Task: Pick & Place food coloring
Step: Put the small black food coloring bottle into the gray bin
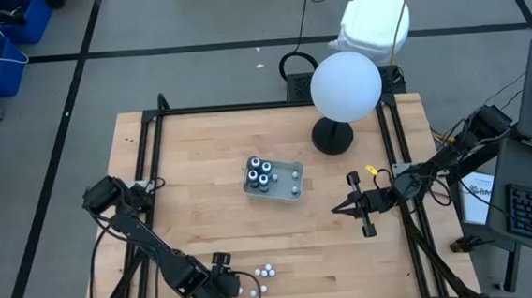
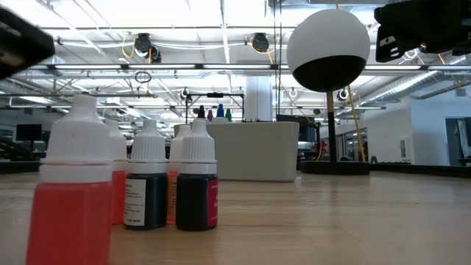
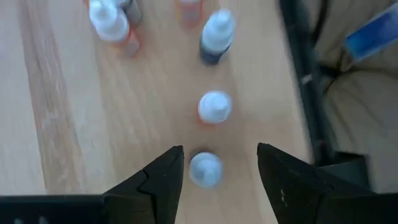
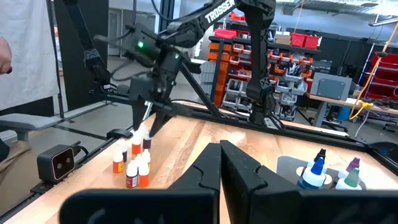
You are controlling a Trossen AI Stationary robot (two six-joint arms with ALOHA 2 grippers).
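Several small food coloring bottles (image 1: pixel 265 273) with white caps stand upright on the wooden table near its front edge. Some hold red or orange liquid (image 2: pixel 73 202), some dark (image 2: pixel 197 188). My left gripper (image 3: pixel 219 149) hangs open above them, tilted steeply down. Its fingers stand on either side of one white-capped bottle (image 3: pixel 205 169) without touching it. Another bottle (image 3: pixel 214 107) stands just beyond. More bottles (image 1: pixel 260 173) stand in the grey tray (image 1: pixel 292 189) at mid-table. My right gripper (image 1: pixel 338 210) waits shut at the right, roughly level.
A white globe lamp (image 1: pixel 344 87) on a dark round base (image 1: pixel 332 137) stands at the far right. Black frame rails (image 1: pixel 411 205) run along the table's sides. A small camera (image 4: pixel 59 163) sits at the front edge close to the loose bottles.
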